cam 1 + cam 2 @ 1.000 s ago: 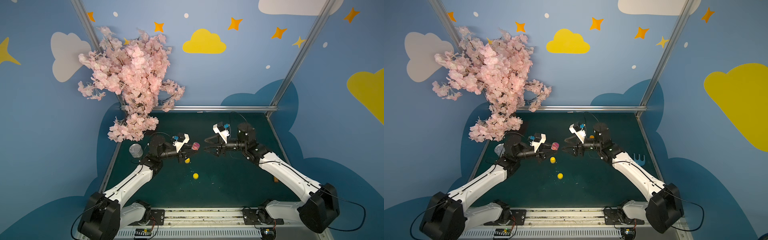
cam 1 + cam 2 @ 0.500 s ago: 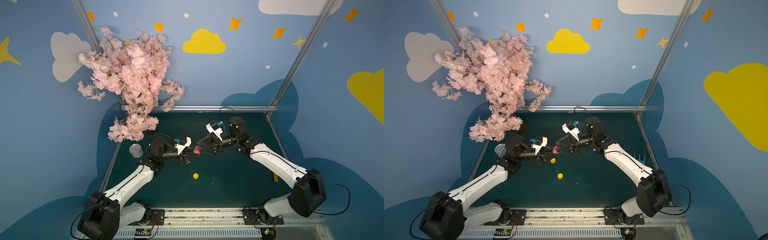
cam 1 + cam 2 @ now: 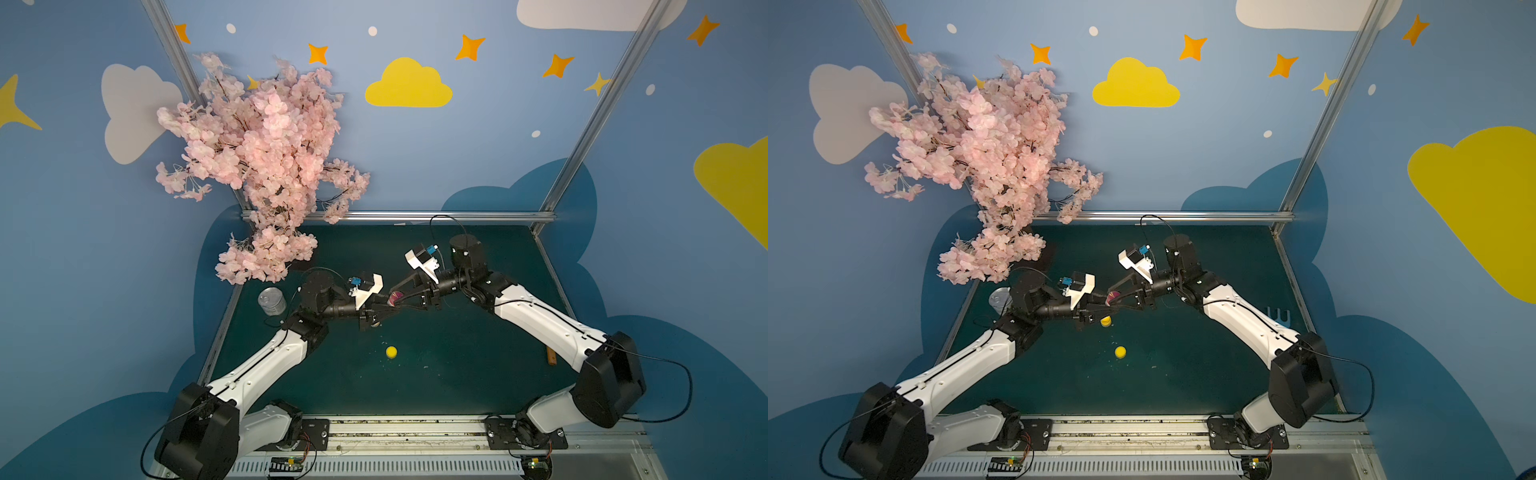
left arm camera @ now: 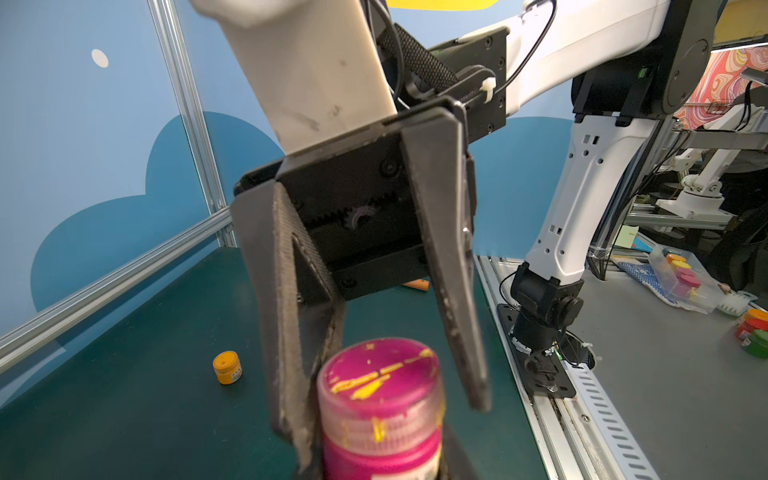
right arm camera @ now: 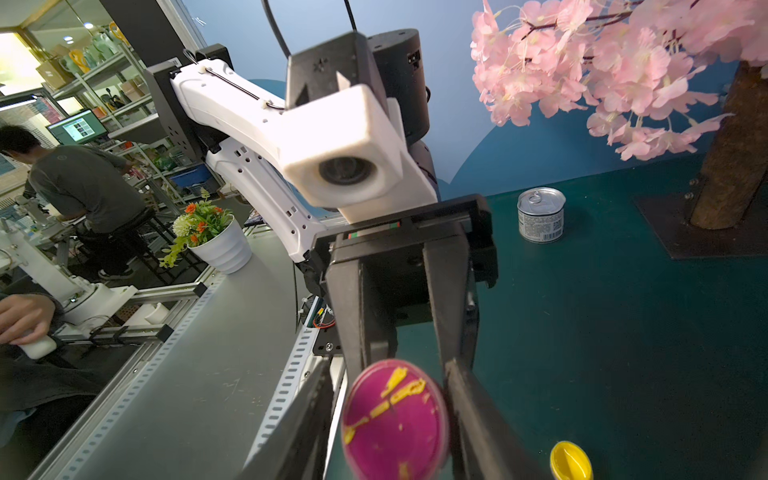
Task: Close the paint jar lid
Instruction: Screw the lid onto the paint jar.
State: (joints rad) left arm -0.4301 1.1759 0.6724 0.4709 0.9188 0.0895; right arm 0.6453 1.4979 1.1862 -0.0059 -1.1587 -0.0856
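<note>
The magenta paint jar [image 4: 380, 440] with yellow smears is held above the green table, my left gripper [image 3: 384, 306] shut on its body. Its clear-rimmed magenta lid [image 4: 380, 374] sits on top. My right gripper [image 3: 401, 297] faces the left one, its jaws open and straddling the lid [image 5: 395, 419]. In the left wrist view one of the right gripper's fingers [image 4: 295, 340] touches the lid's side, and a small gap shows at the other. The jar body is hidden in the right wrist view. Both top views show the jar [image 3: 1113, 296] between the two grippers.
A small yellow jar [image 3: 1106, 320] stands on the table [image 3: 457, 374] just below the grippers, and a yellow lid [image 3: 391, 352] lies nearer the front. A tin can [image 3: 272, 301] stands at the left edge by the blossom tree [image 3: 266, 158]. A brown stick [image 3: 551, 356] lies at the right.
My right arm has swung in from the right to the jar in the left gripper, and its jaws have narrowed round the lid. The left gripper has kept its hold.
</note>
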